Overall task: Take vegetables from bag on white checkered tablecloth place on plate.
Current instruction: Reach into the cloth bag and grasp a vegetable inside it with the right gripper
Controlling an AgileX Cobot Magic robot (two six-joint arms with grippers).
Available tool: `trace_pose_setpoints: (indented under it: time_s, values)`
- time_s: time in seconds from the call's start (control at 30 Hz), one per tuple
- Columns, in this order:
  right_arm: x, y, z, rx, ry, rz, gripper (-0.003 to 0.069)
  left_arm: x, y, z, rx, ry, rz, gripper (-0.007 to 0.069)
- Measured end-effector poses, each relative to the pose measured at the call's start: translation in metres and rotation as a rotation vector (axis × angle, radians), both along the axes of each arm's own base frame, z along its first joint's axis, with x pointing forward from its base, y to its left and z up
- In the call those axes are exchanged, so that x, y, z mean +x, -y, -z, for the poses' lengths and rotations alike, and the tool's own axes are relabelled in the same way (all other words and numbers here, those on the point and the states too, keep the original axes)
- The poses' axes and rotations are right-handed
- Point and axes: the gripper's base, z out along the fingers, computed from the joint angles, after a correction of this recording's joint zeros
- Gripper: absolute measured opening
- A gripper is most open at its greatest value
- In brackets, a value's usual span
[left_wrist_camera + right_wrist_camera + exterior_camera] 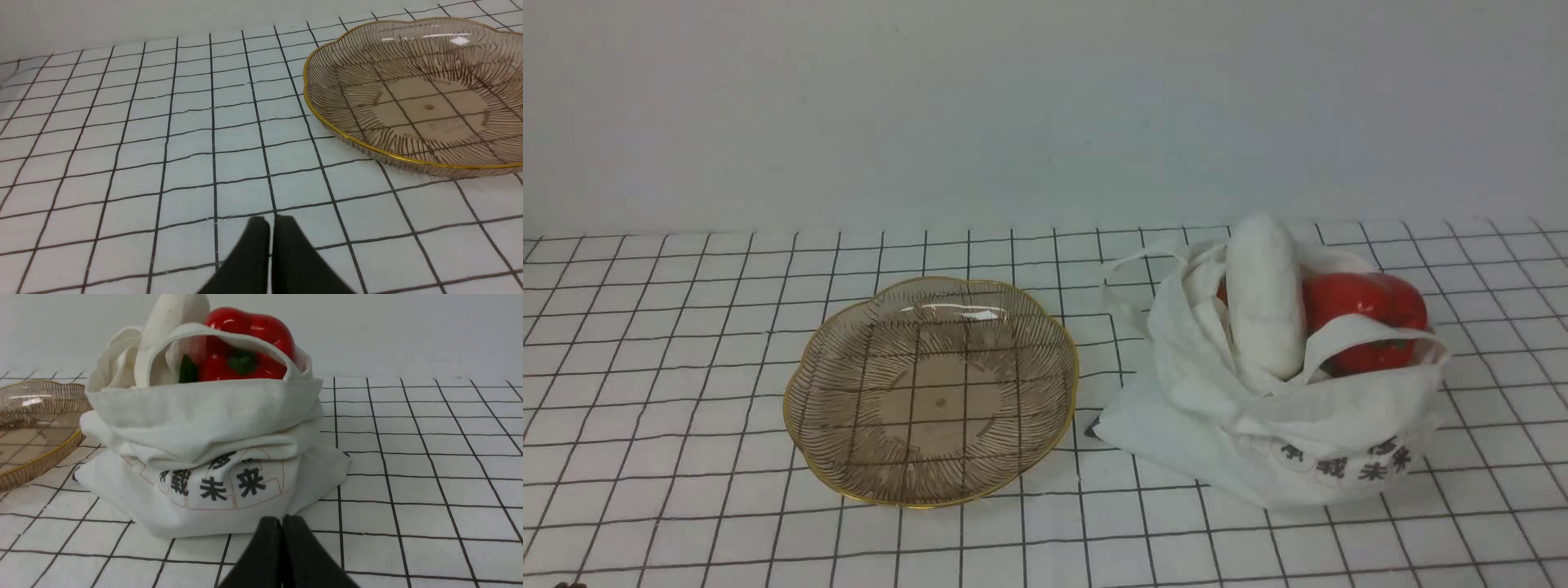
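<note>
Your left gripper (270, 220) and right gripper (282, 520) are both clenched, tips together, over the tablecloth (686, 327). The radish (1264, 294) and pepper (1372, 314) sit in the bag (1258, 441), just beside the plate (786, 406).

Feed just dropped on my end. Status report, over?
Left hand shut, empty, near plate. Right hand shut, empty, facing bag. Radish and red pepper in bag, plate bare. Nothing between bag and plate.

Loop handle (1372, 325) crosses the bag (1217, 425) over the pepper (1376, 298); the plate (833, 384) lies open.
</note>
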Motion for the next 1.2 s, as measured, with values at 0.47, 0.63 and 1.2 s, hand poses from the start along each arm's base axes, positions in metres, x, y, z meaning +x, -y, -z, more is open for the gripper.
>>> trace_pose_setpoints:
  time_s: [0.47,0.63,1.2]
  values:
    - [0.000,0.000,0.000,-0.001,0.000,0.000,-0.0015,0.000,0.000,0.000,0.000,0.000,0.000,-0.0008]
    - [0.000,0.000,0.000,-0.001,0.000,0.000,-0.0015,0.000,0.000,0.000,0.000,0.000,0.000,-0.0008]
    - [0.001,0.001,-0.029,0.854,0.195,0.043,-0.0015,0.000,0.000,0.000,0.000,0.000,0.000,-0.0008]
